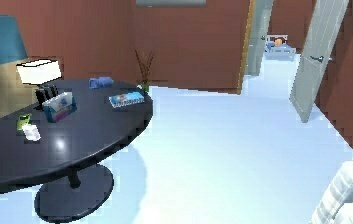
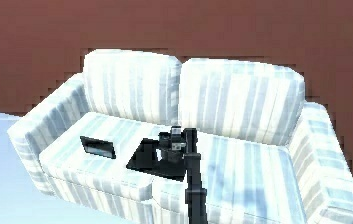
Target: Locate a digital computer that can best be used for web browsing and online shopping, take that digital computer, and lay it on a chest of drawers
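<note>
Stage: take-up of the digital computer, judged to be in hand and not yet complete. Laying it on a chest of drawers yet to come.

Item 1. Flat black rectangular slab point(image 2: 149, 162), matt, lying on the seat of a two-seat sofa in white and pale blue striped cloth point(image 2: 234, 95). Taken on shape and colour for the digital computer, though too small for certainty. Position: middle of the seat, near the join of the two cushions.

Item 2. Smaller dark rectangular panel with a pale edge point(image 2: 97, 147), on the same seat toward the arm side view's left, apart from item 1. Kind not determinable; possibly a rival candidate.

Item 3. Dark square-section arm bar point(image 2: 196, 190), rising from the bottom edge and ending in jaws at the black slab's far edge. Over, beside or touching the slab: cannot tell. Spread or pressed together: cannot tell. Holding anything: cannot tell, with the slab on the cushion directly behind.

Item 4. Round dark glossy worktop on a pedestal point(image 1: 94, 135), bearing a cream box-shaded lamp point(image 1: 39, 70) and small oddments. Grey door ajar point(image 1: 319, 60) beyond.

Next move, as a judgement: firm hold on the slab, straight lift clear of the soft cushion, arm drawn in, then a drive in search of a chest of drawers.
</note>
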{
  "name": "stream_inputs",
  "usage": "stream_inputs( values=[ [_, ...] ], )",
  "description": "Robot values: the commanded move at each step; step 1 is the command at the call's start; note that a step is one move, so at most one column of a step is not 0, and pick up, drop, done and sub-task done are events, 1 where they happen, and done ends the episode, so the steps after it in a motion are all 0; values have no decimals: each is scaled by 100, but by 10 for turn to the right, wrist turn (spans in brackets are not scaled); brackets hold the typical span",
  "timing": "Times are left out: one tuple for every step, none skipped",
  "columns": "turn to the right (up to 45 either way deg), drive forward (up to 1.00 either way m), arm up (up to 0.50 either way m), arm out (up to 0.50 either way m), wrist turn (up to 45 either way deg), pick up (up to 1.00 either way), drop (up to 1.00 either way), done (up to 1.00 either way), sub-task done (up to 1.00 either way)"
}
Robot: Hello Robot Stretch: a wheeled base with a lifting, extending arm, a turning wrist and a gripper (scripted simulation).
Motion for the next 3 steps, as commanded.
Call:
stream_inputs(
  values=[
    [0,0,-30,0,0,0,0,0,0],
    [0,0,0,0,0,100,0,0,0],
    [0,0,10,0,0,0,0,0,0]
  ],
)
